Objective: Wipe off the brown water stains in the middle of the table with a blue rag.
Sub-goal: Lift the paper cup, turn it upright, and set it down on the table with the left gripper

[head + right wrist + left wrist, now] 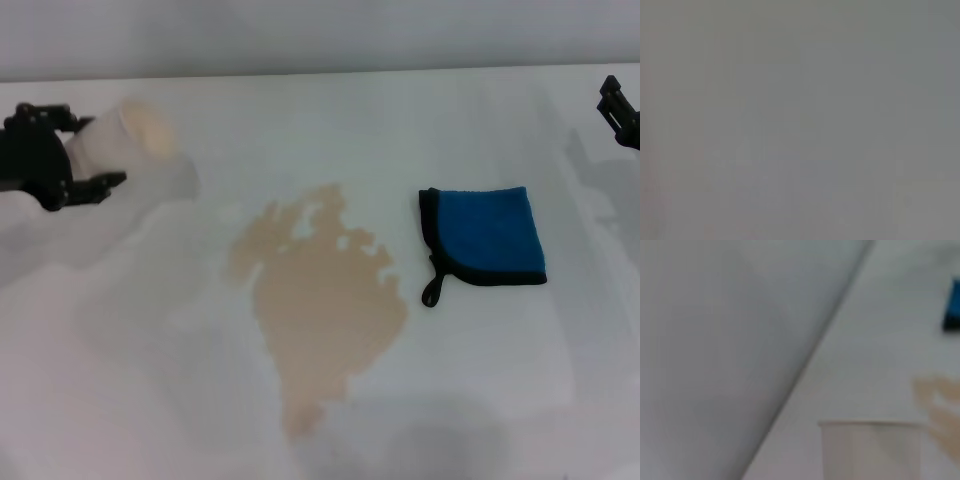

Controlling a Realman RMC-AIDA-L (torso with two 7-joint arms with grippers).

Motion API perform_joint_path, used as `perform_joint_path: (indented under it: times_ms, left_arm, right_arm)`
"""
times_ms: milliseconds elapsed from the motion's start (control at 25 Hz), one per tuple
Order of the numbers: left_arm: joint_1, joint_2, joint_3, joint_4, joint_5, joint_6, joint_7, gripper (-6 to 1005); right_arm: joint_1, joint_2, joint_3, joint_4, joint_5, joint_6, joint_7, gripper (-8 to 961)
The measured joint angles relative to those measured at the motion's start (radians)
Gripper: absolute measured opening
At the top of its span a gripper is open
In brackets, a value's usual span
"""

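Head view, left to right. The left gripper [75, 150] sits at the far left of the table [520, 380], its dark fingers [95, 185] clasped around a white paper cup [125, 135] that is tipped on its side, mouth toward the middle. Right of it, in the centre, spreads the brown stain [320, 300]: a pale tan blotch with ragged lobes at its far side, tapering to a point toward the robot. The blue rag [487, 235] lies flat just beside the stain's right edge, apart from it, with its black loop [433, 290] trailing toward the robot. The right gripper [620, 110] shows only at the far right edge, well apart from the rag; whether its fingers are wide or narrow cannot be told.

Risks, as judgement. The rag is untouched, so wiping has not begun. The tipped cup may drip more liquid and enlarge the stain. A flat, thin cloth is hard to pinch; the fingers may slide over it or lift one corner only. The stain is larger than the rag, so a single pass would likely smear it.

Views compared. The left wrist view shows the cup's rim [867, 425] close up, a strip of stain [940, 410] and a corner of rag [954, 307], but no gripper. The right wrist view shows a uniform grey field only.
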Motion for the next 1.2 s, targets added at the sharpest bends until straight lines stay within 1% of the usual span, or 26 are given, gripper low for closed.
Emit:
perform_joint_path:
  times_ms: [40,160,240,360,400,560,600,640,680,720,880,1080,1200]
  left_arm:
    - [0.011,-0.002,-0.001,-0.002,-0.033,-0.001,0.002,683]
    - [0.067,-0.03,-0.001,-0.014,-0.163,0.008,0.022,683]
    - [0.093,-0.039,0.0,-0.047,-0.258,0.014,0.059,683]
    - [0.117,-0.04,0.004,-0.166,-0.449,0.014,0.132,683]
    - [0.123,-0.039,0.002,-0.224,-0.516,0.014,0.168,683]
    - [0.149,-0.04,-0.001,-0.362,-0.696,0.015,0.294,682]
    - [0.159,-0.041,-0.001,-0.417,-0.772,0.013,0.332,682]
    - [0.159,-0.041,-0.001,-0.417,-0.772,0.013,0.332,682]
    - [0.162,-0.042,-0.001,-0.437,-0.799,0.012,0.344,682]
    - [0.166,-0.042,-0.001,-0.494,-0.871,0.011,0.373,682]
    - [0.168,-0.044,-0.001,-0.609,-1.005,0.014,0.421,683]
    - [0.167,-0.049,0.0,-0.702,-1.099,0.033,0.485,683]
    - [0.163,-0.052,0.0,-0.739,-1.148,0.074,0.518,683]
  right_arm:
    - [0.0,0.0,0.0,0.0,0.0,0.0,0.0,791]
    - [0.001,-0.001,0.0,0.0,0.0,-0.001,0.0,791]
    - [0.002,-0.002,0.0,-0.002,0.0,0.0,0.0,791]
    - [0.001,-0.003,0.0,-0.01,0.0,0.003,0.0,791]
    - [0.0,-0.003,0.0,-0.013,0.0,0.004,0.0,791]
    - [-0.001,-0.004,0.0,-0.021,0.0,0.006,0.0,791]
    - [-0.001,-0.004,0.0,-0.023,0.0,0.006,0.0,791]
    - [-0.001,-0.004,0.0,-0.025,0.0,0.006,0.0,791]
    - [-0.001,-0.004,0.0,-0.026,0.0,0.006,0.0,791]
    - [-0.001,-0.004,0.0,-0.026,0.0,0.007,0.0,791]
    - [0.0,-0.005,0.0,-0.029,0.0,0.007,0.0,790]
    - [0.001,-0.005,0.0,-0.03,0.0,0.007,0.0,790]
    - [0.0,-0.005,0.0,-0.034,0.0,0.007,0.0,790]
